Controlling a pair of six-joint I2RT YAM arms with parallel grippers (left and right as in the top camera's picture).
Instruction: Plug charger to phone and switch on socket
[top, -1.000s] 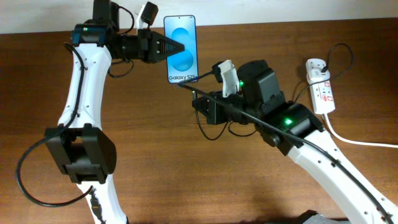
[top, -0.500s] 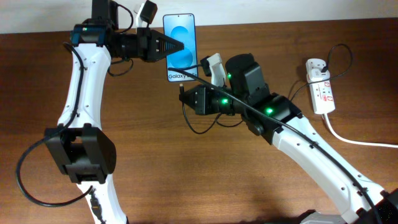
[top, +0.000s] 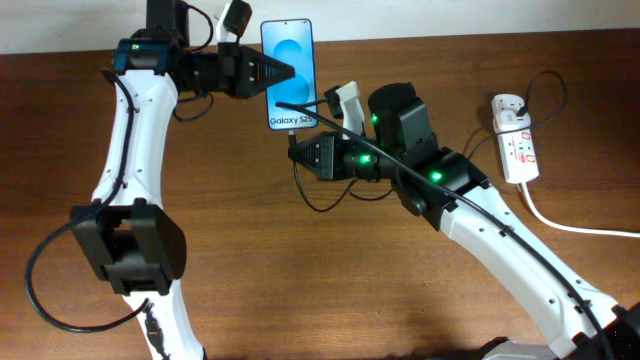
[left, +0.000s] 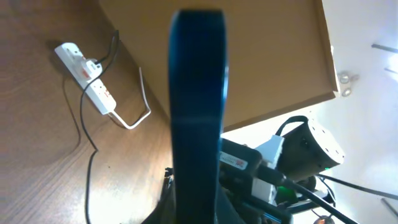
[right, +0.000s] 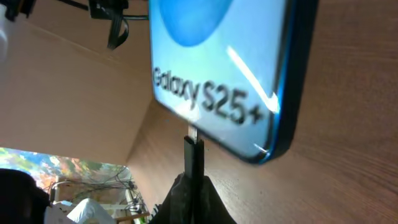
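Observation:
My left gripper (top: 283, 75) is shut on the phone (top: 295, 50), holding it raised over the table's far side with the blue screen facing the overhead camera. The left wrist view shows the phone (left: 198, 106) edge-on between the jaws of my left gripper (left: 199, 211). My right gripper (top: 294, 148) sits just below the phone's lower edge, shut on the charger (right: 193, 152). In the right wrist view the connector's metal tip stands upright and reaches the bottom edge of the phone (right: 224, 56) under "Galaxy S25+"; I cannot tell whether it is inside the port. The socket (top: 517, 145) lies at the far right.
The thin black charger cable (top: 322, 207) loops under my right arm on the wooden table (top: 250, 260) and runs toward the socket (left: 87, 74). A thick white cord (top: 575, 226) leaves the strip toward the right edge. A pale wall runs behind the table's far edge.
My right gripper has moved left and up with the connector, from beside the phone's lower right corner to right under its bottom edge. The left gripper and phone barely moved.

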